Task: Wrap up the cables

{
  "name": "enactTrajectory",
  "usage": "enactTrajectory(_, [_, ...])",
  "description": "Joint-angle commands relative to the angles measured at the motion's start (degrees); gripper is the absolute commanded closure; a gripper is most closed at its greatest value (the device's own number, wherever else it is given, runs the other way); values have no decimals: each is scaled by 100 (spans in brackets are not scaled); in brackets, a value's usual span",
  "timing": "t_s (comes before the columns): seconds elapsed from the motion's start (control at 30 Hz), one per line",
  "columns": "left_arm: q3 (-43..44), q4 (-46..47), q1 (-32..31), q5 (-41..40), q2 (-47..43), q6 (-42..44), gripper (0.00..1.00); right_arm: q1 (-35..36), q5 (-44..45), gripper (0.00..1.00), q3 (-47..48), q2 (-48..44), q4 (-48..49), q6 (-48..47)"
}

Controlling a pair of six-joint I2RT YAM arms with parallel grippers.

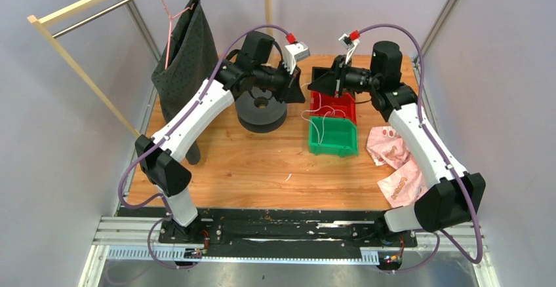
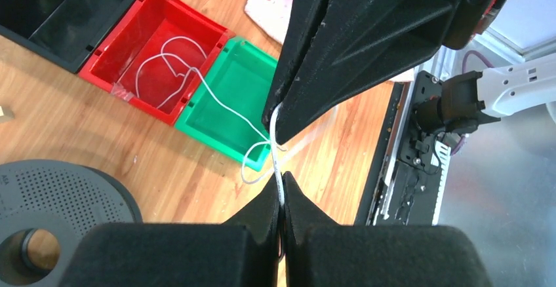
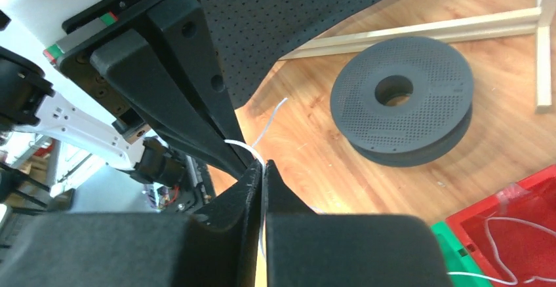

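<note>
Left wrist view: with the left tool (image 2: 280,198) and the right tool (image 2: 275,120) both pinched shut on the thin white cable (image 2: 223,103) above the table (image 2: 79,123), pull slow and watch for snags at its far end down in the red bin (image 2: 203,44).

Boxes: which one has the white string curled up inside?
The red box, the middle one between the black box and the green box. The white cable loops inside it.

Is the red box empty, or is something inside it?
Not empty. Loops of thin white cable lie in the red box, and one strand runs out over the green box.
</note>
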Motion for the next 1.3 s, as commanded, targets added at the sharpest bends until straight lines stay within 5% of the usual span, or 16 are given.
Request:
enactTrajectory(0.0, [78,-138,38,-44,-184,-18,94,92,-49,99,-82,-88,104,69])
enactTrajectory(0.1, [102,-145,195,-739,-328,-323,43,-37,770,99,-231,-357,-331,-69])
enactTrajectory(0.23, [11,-112,711,-1561,-663,-709,14,-504,1326,99,-903,-1032,-202,126])
enactTrajectory(0.47, [-883,-66,1819,-2177,-604,-2683,11,-924,838,99,-1245,-1587,-672,-49])
enactTrajectory(0.73, [-2485,532,1911,-3641,-498,-4116,10,-922,701,99,-1328,-1652,-657,119])
enactTrajectory(1.0, [-4839,3737,2043,-3056,-734,-5960,7,-918,596,99,-1288,-1579,-559,257])
enactTrajectory(1.27, [-5659,5374,2070,-3007,-446,-6487,11,-918,591,99,-1209,-1630,-615,300])
